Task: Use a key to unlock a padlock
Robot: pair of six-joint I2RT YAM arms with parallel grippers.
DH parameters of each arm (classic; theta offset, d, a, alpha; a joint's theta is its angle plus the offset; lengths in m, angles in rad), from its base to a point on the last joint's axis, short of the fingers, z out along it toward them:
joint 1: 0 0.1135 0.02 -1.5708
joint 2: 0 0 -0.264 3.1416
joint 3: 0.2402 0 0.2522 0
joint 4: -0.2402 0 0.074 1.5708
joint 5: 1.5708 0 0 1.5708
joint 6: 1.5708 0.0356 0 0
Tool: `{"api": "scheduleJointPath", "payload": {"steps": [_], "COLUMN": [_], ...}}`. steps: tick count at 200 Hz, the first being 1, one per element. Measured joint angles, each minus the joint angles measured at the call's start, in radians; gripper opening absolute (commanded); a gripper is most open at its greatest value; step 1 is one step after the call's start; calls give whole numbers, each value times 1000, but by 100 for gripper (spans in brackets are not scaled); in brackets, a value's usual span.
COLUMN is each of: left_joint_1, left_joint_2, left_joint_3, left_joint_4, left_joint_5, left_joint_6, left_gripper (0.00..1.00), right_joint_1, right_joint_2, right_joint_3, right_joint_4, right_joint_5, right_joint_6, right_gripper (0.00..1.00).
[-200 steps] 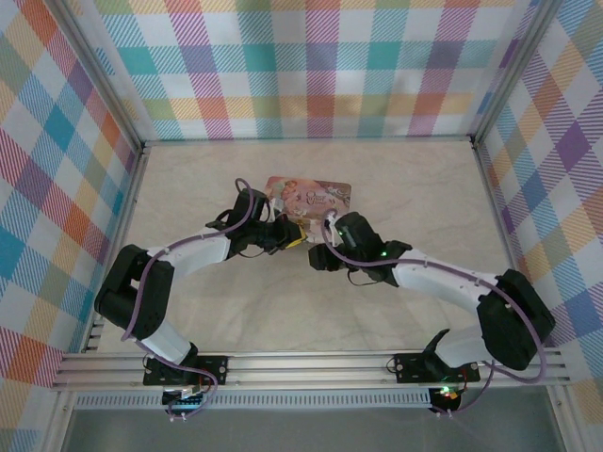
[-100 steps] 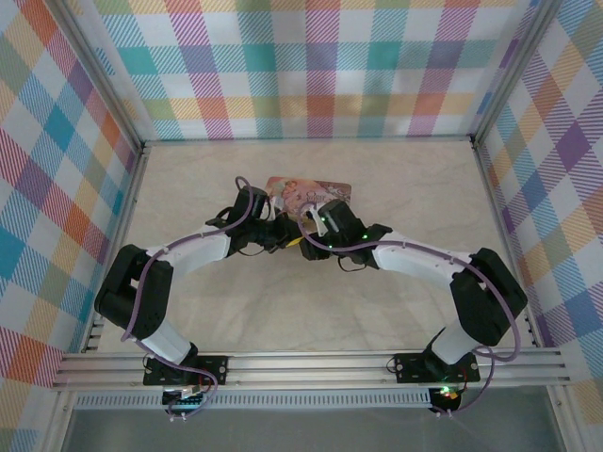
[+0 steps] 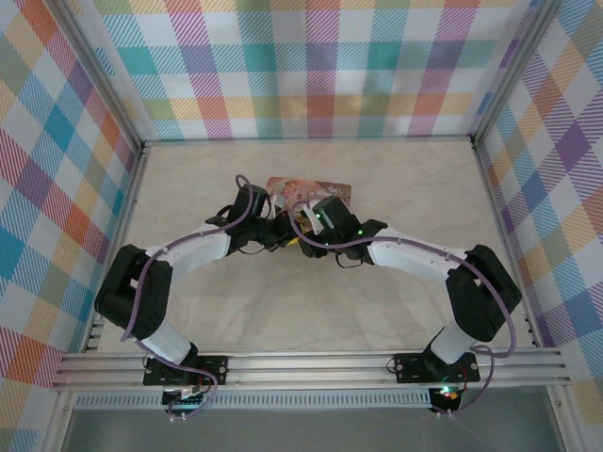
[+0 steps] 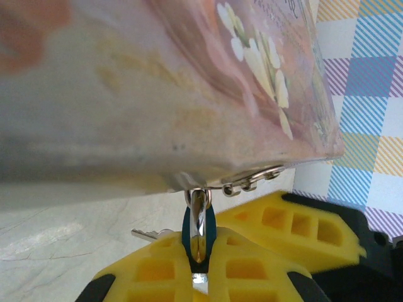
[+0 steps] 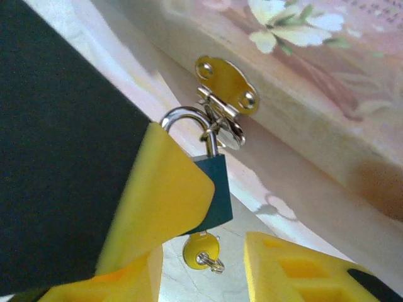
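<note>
The small blue-grey padlock (image 5: 216, 185) hangs by its thin shackle from the hasp of the pink tin (image 5: 327, 69). My left gripper (image 4: 200, 255) is shut on the padlock (image 4: 199, 220), yellow fingers (image 4: 157, 270) squeezing its body edge-on. The key (image 5: 201, 250) sticks out of the padlock's underside, its round head looking yellow, with a small ring through it. My right gripper (image 5: 201, 280) sits just below, open, a finger on each side of the key head without touching it. From above, both grippers (image 3: 292, 235) meet at the tin's (image 3: 316, 193) front edge.
The left gripper's black body and yellow finger (image 5: 157, 201) cover the left side of the right wrist view. A thin silvery key blade (image 4: 148, 234) pokes out left of the left fingers. Checked walls enclose the marble table (image 3: 396, 188).
My right arm has swung left and forward to the padlock, and its jaws have narrowed around the key head. The left gripper has kept its hold and place.
</note>
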State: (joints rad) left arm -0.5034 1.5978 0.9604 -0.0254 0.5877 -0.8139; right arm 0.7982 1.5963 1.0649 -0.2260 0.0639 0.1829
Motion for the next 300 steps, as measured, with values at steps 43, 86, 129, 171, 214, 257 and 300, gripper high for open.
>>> {"api": "scheduleJointPath", "payload": {"steps": [43,86,129,171,214,257,300], "left_joint_1": [2,2,2,2,3,3,3], "left_joint_2": [4,5,5,5,5,19,37], "left_joint_3": [0,0,0,0,-6,-39,-82], "left_joint_4": [-7,-14,-14,-22,-24,-10,62], "left_joint_5": [-6,-3,-3,-7,-15,-10,-15], "left_joint_6": [4,8,10,14,18,11,-5], "left_gripper": [8,8,8,10,15,33,41], "right_joint_1": [2,2,2,2,2,1,4], "right_joint_2": [8,11,11,15,19,59,127], "right_joint_3": [16,16,16,16,4,-32,-50], "right_joint_4": [-21,-23,-23,-20,1,35,38], "right_joint_5": [-8,-15,-17,-27,-39,-42,-50], "right_joint_6": [-28,-35,-40,-43,-39,-40,-43], "right_gripper": [4,33,20,0,0,0,0]}}
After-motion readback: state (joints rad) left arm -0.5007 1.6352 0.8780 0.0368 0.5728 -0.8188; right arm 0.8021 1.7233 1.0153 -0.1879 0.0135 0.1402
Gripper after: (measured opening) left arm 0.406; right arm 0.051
